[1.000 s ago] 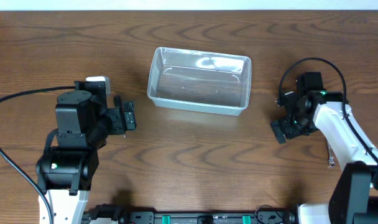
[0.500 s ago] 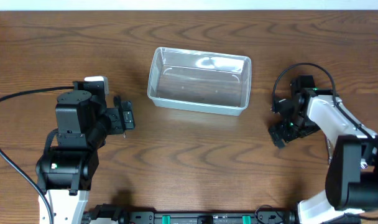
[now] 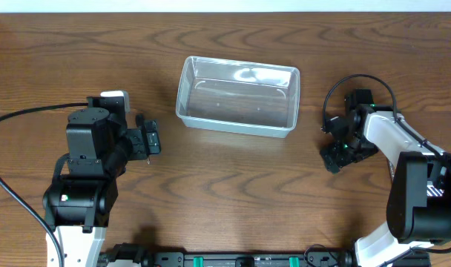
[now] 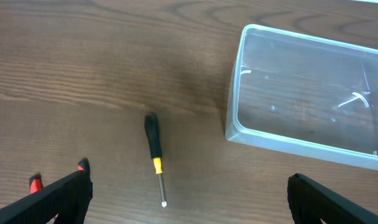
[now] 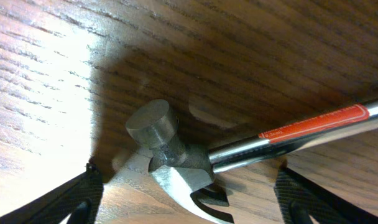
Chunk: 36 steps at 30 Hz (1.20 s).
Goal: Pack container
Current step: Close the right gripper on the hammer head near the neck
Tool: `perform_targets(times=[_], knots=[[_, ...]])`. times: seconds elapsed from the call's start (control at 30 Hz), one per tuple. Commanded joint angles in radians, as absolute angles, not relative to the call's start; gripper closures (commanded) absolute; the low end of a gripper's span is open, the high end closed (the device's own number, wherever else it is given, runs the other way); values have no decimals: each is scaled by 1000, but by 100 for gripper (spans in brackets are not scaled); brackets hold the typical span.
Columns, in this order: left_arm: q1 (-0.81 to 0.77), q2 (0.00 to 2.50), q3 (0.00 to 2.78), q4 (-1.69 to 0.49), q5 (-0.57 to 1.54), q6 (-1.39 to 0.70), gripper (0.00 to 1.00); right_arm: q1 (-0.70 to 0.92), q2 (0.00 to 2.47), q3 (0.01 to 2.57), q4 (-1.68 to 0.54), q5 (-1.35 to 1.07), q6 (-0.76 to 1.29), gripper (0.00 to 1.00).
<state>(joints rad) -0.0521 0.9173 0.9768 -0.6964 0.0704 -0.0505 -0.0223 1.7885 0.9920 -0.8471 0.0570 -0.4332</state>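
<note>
**A:** Which step are you on?

**B:** The first pick, I'd say. The container [image 3: 236, 96] sits toward twelve o'clock on the table [image 3: 233, 193], and I see nothing in it. My right gripper [image 3: 334, 153] is at its four o'clock, close over a hammer [image 5: 170, 155]. In the wrist view its fingers [image 5: 64, 199] stand wide, one on either side of the head, gripping nothing.

**A:** And the left?

**B:** The left gripper [image 3: 151, 139] hovers at the container's eight o'clock with its jaws just as wide and nothing held. A screwdriver [image 4: 155, 149] lies beneath it, apart from the tub's wall.

**A:** Next move?

**B:** I judge the right arm should just close on the neck just behind the head. Then it lifts and carries toward ten o'clock. The head looks heavy, so a grip far along the shaft would likely let it tip.
</note>
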Motion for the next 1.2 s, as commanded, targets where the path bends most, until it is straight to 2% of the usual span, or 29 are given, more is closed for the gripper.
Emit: perform_targets(times=[0.0, 0.17, 0.37, 0.67, 1.17], knots=[[-46, 915, 1001, -690, 55, -37, 1, -28, 1822, 984, -830, 71, -435, 15], [-46, 915, 1001, -690, 55, -37, 2, -28, 1822, 984, -830, 71, -435, 21], [-46, 915, 1001, -690, 55, -37, 2, -28, 1822, 984, -830, 71, -428, 35], [-46, 915, 1001, -690, 55, -38, 1, -28, 1822, 984, -830, 71, -423, 41], [-46, 915, 1001, -690, 55, -38, 2, -28, 1822, 984, -831, 71, -423, 60]])
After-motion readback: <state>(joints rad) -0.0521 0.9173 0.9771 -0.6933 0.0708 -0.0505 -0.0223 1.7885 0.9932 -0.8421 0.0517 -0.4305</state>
